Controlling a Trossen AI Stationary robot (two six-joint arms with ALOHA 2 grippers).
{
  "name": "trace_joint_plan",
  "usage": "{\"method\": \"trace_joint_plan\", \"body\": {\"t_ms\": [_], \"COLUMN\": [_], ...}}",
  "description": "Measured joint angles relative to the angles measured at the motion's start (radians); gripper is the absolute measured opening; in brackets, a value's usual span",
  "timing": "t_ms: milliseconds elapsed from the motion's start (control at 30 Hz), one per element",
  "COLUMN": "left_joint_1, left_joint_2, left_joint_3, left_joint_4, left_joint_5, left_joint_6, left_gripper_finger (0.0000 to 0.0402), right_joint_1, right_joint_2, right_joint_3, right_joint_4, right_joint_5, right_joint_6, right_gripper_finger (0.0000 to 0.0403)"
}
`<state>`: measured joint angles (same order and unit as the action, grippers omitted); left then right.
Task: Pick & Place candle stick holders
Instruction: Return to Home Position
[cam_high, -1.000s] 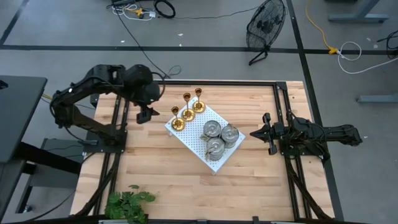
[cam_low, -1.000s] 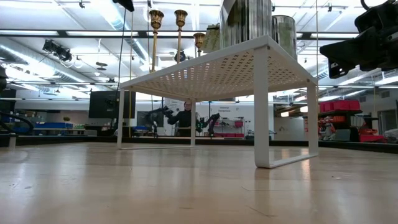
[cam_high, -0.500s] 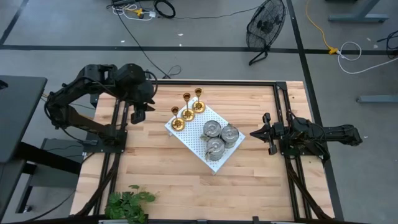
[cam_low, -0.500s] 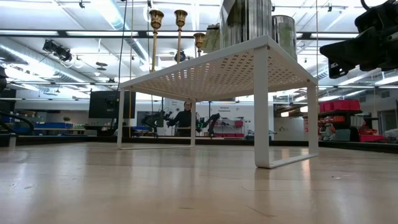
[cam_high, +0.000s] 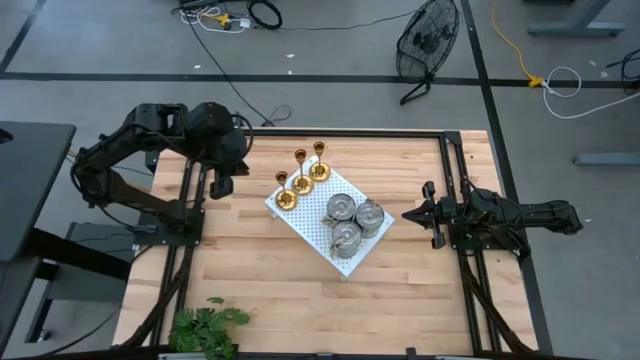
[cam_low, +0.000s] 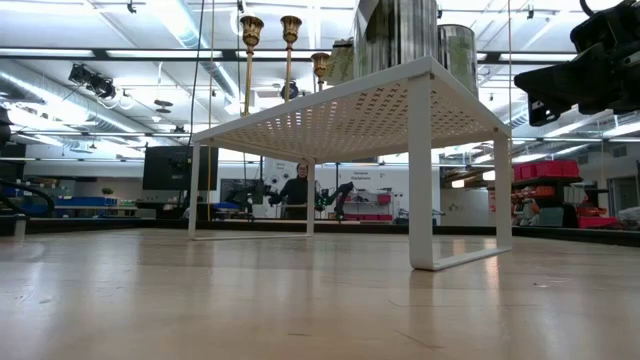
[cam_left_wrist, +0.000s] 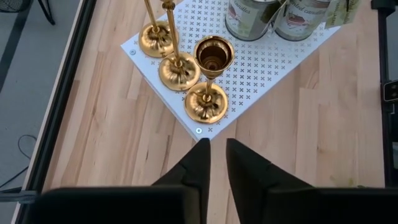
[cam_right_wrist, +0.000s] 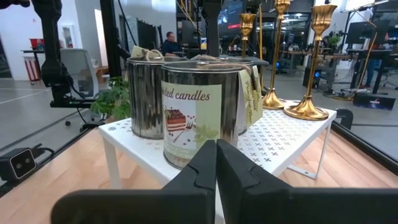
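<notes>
Over the last second the left gripper (cam_high: 224, 182) had stayed almost still just left of the white perforated shelf (cam_high: 300, 217). Its fingers were barely parted and empty. Three brass candle stick holders (cam_high: 301, 176) and three silver candle tins (cam_high: 351, 222) stood on the shelf, so placing looked finished. The right gripper (cam_high: 410, 214), pinched closed and empty, waited to the shelf's right, and bare wood lay open around both.

Grey concrete floor (cam_high: 320, 50) surrounds the wooden counter (cam_high: 400, 290); a black fan (cam_high: 428, 40) stands upper right of centre, a yellow cable (cam_high: 533, 79) beside it, black cables (cam_high: 265, 12) at top, a plant (cam_high: 207, 328) lower left. Low view: strip lights (cam_low: 185, 25) overhead, a monitor (cam_low: 165, 167) left, a person (cam_low: 297, 190) far back
</notes>
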<state>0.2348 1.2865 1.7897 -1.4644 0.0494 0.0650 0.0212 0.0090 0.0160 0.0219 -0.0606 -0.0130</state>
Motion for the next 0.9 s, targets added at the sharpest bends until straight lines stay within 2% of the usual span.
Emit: {"method": "trace_joint_plan", "body": {"t_ms": [500, 900], "left_joint_1": [0.0, -0.022], "left_joint_2": [0.0, 0.0], "left_joint_3": [0.0, -0.005], "left_joint_4": [0.001, 0.014], "left_joint_5": [0.033, 0.015], "left_joint_6": [0.0, 0.034], "left_gripper_finger": [0.0007, 0.0003], "right_joint_1": [0.0, 0.0], "right_joint_2": [0.0, 0.0], "right_joint_3": [0.0, 0.0], "right_joint_4": [0.0, 0.0], "right_joint_5": [0.0, 0.0], "right_joint_6": [0.0, 0.0], "right_gripper_finger": [0.0016, 0.0016]}}
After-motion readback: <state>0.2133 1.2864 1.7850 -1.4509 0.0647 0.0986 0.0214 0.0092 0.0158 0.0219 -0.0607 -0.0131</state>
